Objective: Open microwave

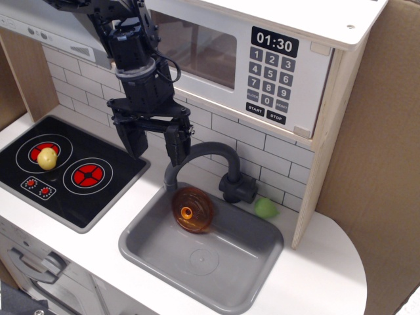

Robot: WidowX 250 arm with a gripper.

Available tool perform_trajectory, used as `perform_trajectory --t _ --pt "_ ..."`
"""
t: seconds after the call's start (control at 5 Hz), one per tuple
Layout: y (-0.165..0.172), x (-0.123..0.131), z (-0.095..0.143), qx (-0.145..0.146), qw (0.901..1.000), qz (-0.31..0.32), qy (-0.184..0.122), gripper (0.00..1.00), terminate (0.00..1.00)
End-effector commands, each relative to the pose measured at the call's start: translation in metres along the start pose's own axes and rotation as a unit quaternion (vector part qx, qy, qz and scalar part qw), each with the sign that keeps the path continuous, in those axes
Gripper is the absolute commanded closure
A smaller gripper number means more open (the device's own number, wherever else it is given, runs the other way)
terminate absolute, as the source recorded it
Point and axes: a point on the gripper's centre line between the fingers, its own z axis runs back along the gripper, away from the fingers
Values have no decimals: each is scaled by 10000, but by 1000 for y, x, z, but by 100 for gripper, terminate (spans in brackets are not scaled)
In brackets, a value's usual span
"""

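Observation:
The microwave (262,59) sits at the top of the toy kitchen, white with a clear window (197,49), a black keypad (269,82) and a clock reading 01:30. Its door is closed. The arm hides the door's left part, and I see no grey bar handle. My gripper (156,143) hangs below the microwave's left part, over the counter between the stove and the sink. Its two black fingers (176,144) point down, spread apart and empty.
A grey sink (262,262) holds an orange lid-like disc (192,209). A grey faucet (210,161) arches right beside my gripper. A green ball (266,208) lies behind the sink. A black stove (65,190) carries a yellow ball (47,158). The grey range hood (46,29) is at upper left.

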Motion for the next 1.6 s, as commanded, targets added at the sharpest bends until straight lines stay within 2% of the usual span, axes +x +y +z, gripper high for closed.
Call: perform_trajectory --t 0.0,0.2,0.4,0.6,0.8,1.2,1.4 --pt "0 0 0 0 10000 0 0 0 0" --pt "28 7 34 497 9973 -250 -475 0 0" --pt "46 14 68 852 9898 -497 -1032 0 0" --pt "64 23 99 686 9851 -530 -1485 0 0" --pt "81 37 120 551 9792 -387 -1913 0 0" --pt "91 66 120 729 9742 -311 -2111 0 0" --pt "91 78 117 626 9761 -338 -2055 0 0"
